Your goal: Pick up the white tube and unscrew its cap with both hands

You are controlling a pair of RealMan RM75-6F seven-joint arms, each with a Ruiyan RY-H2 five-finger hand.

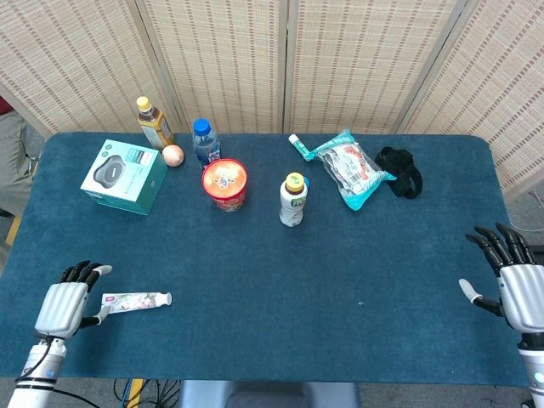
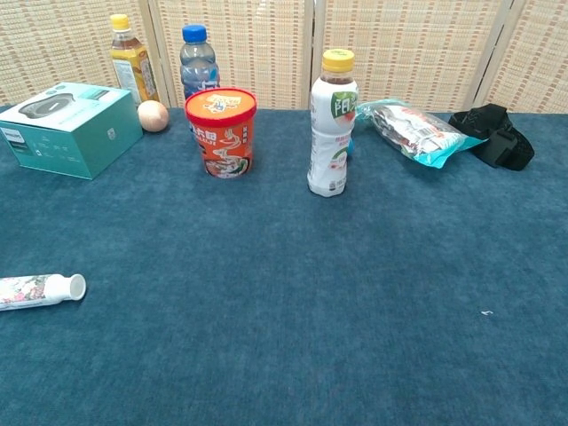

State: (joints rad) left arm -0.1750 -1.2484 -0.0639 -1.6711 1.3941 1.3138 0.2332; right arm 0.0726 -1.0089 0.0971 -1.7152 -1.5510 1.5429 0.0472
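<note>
1. Left hand (image 1: 64, 303): positioned over the near-left corner of the surface (image 1: 357, 255), fingers apart, holding nothing. It appears in the head view only. Its thumb side lies just beside the tail end of the white tube (image 1: 134, 300); whether it touches cannot be told.

2. White tube: lies flat on the surface near the front-left edge, with a floral print on the body. Its long axis runs left to right, roughly parallel to the front edge. The white cap (image 1: 167, 298) is at the right end, pointing toward the table centre; the flat tail end faces the left hand.

3. Key relation: the tube lies directly to the right of the left hand, end-on to it. The left hand is much the nearer; a grasp of the tube body likely needs only a short reach to the right, leaving the cap end exposed.

4. Right hand (image 1: 517, 289): at the near-right edge of the surface, fingers spread, holding nothing, well apart from the tube. It would have to cross most of the surface width to reach the cap.

5. Task state: tube not yet lifted; cap on.
</note>
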